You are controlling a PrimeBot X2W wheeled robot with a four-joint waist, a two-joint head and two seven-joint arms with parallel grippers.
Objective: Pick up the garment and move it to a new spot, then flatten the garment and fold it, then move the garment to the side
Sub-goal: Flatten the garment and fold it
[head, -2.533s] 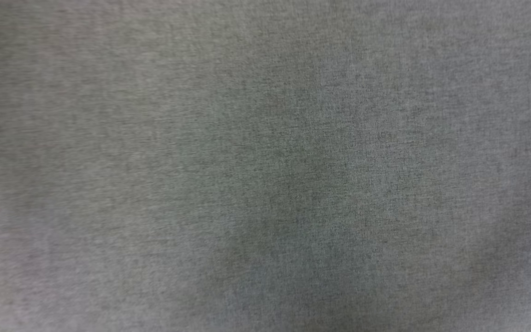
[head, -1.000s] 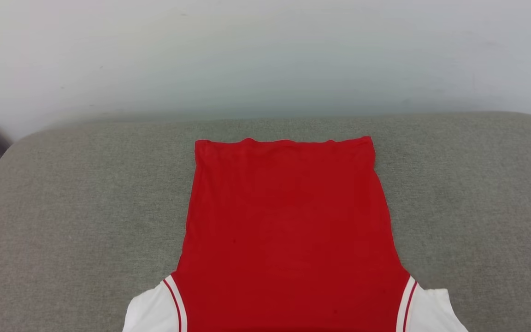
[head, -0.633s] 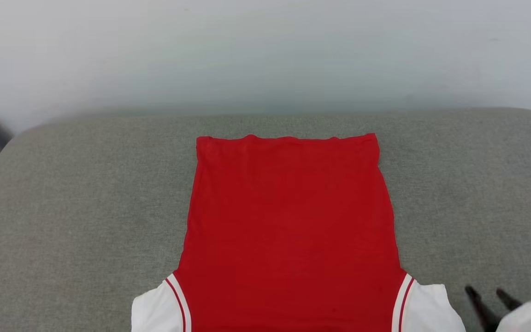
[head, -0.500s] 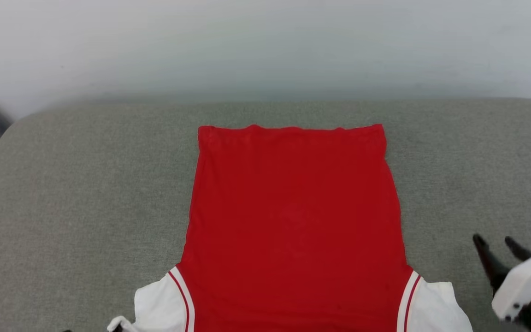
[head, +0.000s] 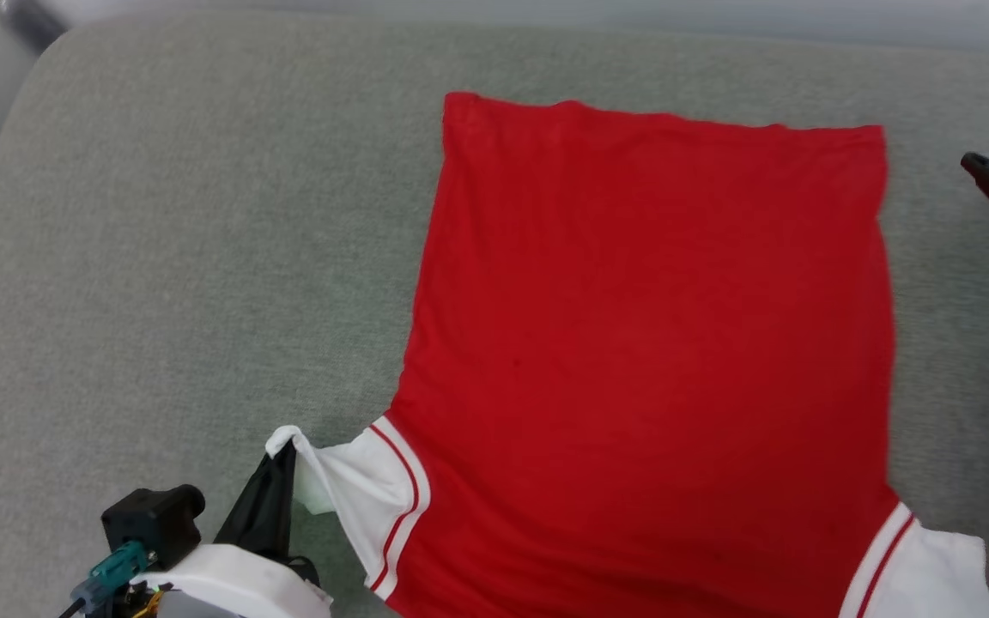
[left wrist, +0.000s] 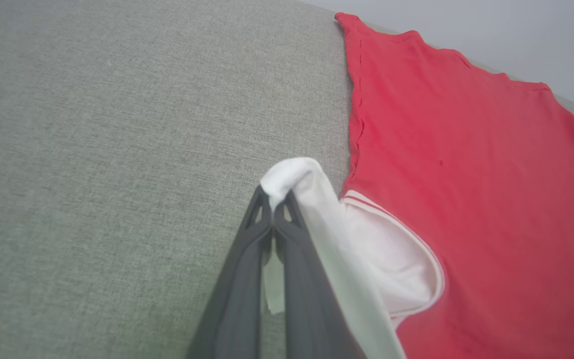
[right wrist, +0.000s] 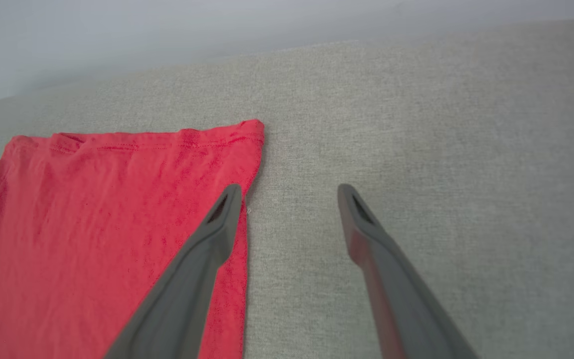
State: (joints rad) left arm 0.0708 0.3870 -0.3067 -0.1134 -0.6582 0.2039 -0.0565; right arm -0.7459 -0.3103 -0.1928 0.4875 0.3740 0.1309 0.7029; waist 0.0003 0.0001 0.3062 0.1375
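Nearest the robot, the left gripper [head: 284, 455] is now clamped tight on the tip of the white left sleeve [head: 357, 489], with a small fold of cloth bunched over its fingertips. It has raised that tip off the grey cushion [head: 203, 215]; half a second ago this gripper was already shut on the sleeve. The head camera has also tipped down since then, so the shirt's shift across its view is no move of the shirt. The garment [head: 649, 343] lies spread on the middle of the cushion, plain red side up with no lettering in view, sleeves toward the near edge and hem [head: 666, 120] toward the far edge. Further out, the right gripper [right wrist: 291, 194] stands spread wide and holds nothing. A moment ago it was beside the right sleeve; now it is at the garment's far right corner, one finger above the red side edge and the other above bare cushion. Whether it touches the cloth I cannot tell. My reading is that flattening is done and folding has begun, with the left sleeve due to go over the body, and that the right gripper is lining up a grasp at the hem corner.
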